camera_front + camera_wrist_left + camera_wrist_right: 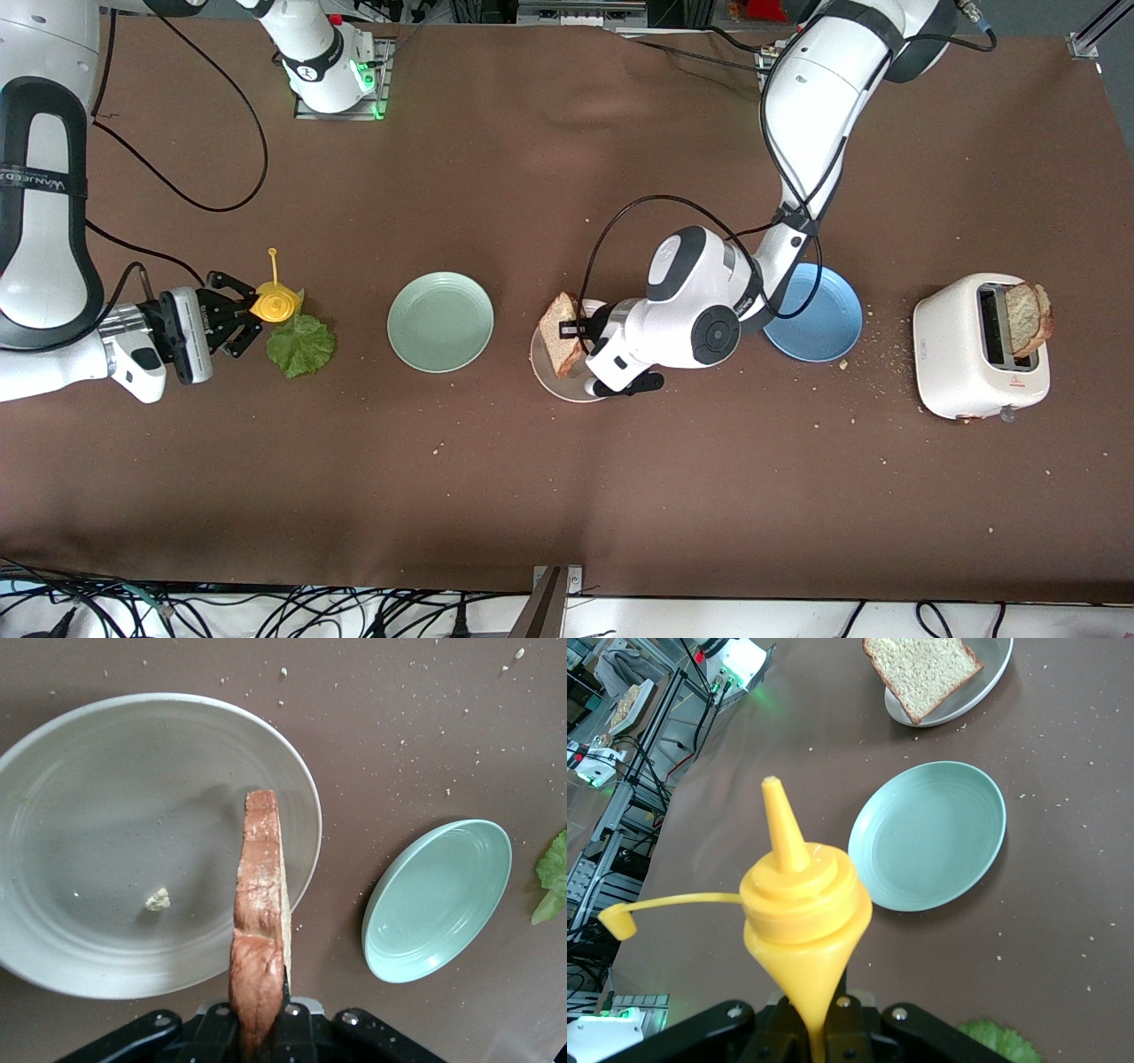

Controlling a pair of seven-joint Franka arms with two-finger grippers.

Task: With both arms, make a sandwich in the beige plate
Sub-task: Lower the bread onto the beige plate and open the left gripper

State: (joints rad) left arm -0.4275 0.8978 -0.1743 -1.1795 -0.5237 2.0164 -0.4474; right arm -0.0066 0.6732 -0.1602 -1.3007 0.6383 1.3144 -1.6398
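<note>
My left gripper is shut on a brown toasted bread slice and holds it on edge, tilted, over the beige plate. In the left wrist view the slice runs out from the gripper over the plate's rim; the plate holds only a crumb. My right gripper is shut on a yellow sauce bottle, cap open, above the green lettuce leaf on the table. The bottle fills the right wrist view above the gripper.
A mint green plate lies between the lettuce and the beige plate. A blue plate is partly hidden by the left arm. A white toaster with a second toast slice stands toward the left arm's end. Crumbs dot the cloth.
</note>
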